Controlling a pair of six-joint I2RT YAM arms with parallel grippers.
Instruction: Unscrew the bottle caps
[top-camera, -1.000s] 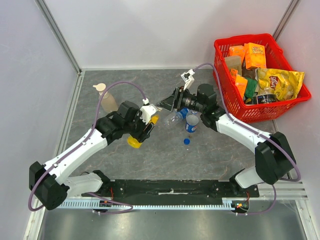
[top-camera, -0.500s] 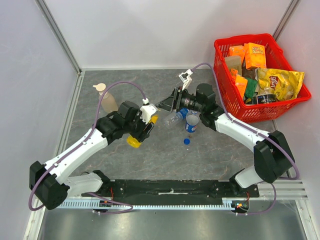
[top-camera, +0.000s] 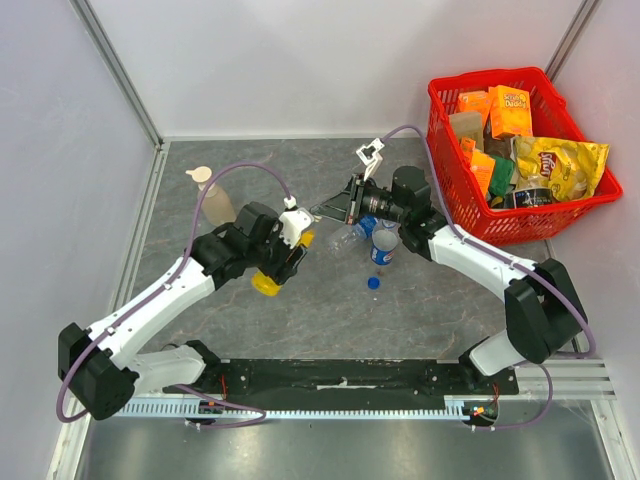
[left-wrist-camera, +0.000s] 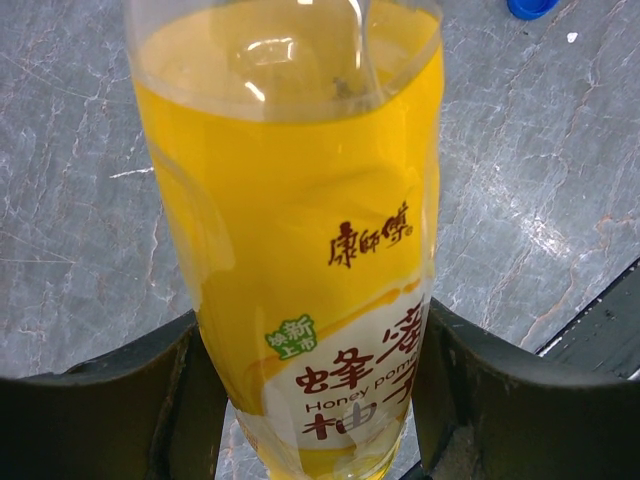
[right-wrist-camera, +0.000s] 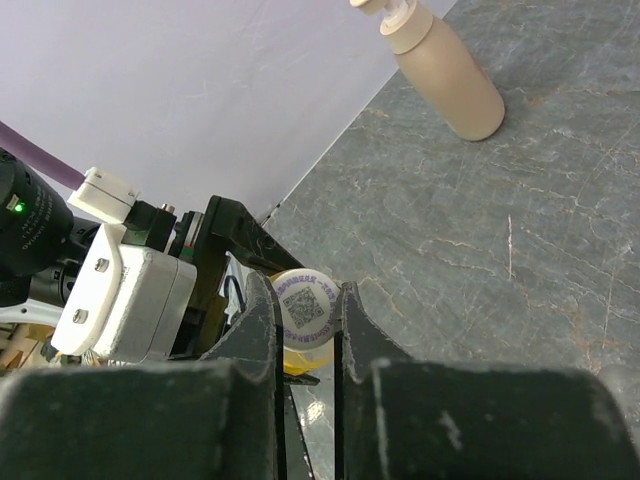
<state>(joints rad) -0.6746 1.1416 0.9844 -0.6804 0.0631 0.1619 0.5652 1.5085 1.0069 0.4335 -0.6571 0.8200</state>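
Tall beige plastic pump-top soap bottle (top-camera: 213, 202) stands at 10 o'clock of the left gripper (top-camera: 283, 254), well apart, not part of the job

Left gripper is clamped round the labelled body of the clear plastic bottle of yellow-orange juice (left-wrist-camera: 300, 220). The bottle is held off the grey marbled table (top-camera: 300, 320), leaned over, cap end toward 1 o'clock in the top view

Its small round white plastic screw cap (right-wrist-camera: 303, 312), printed code on top, is bracketed by the right gripper (right-wrist-camera: 304, 296). The jaws are pressed on both sides of it in the wrist view, so it is read as closed on the cap with unscrewing in hand

Risks, as judged:
- smooth body, near full: cap torque could spin the bottle inside the left fingers (left-wrist-camera: 110, 400) and the thread would not be broken
- cap is held by the fingertips only: slip-off is likely if the wrist axis is not lined up with the neck
- bottle is not upright: juice could be spilled once the cap is freed
- a freed cap could be dropped and lost

At 6 o'clock of the right wrist, a clear plastic bottle with a blue label (top-camera: 383, 247) and a second clear plastic bottle (top-camera: 348, 237) just beside it could be knocked by wrist rotation. Whether they are capped cannot be told. A small round blue plastic cap (top-camera: 373, 283) lies loose at their 6 o'clock

Red plastic basket (top-camera: 540, 222) at 3 o'clock, apart, no concern
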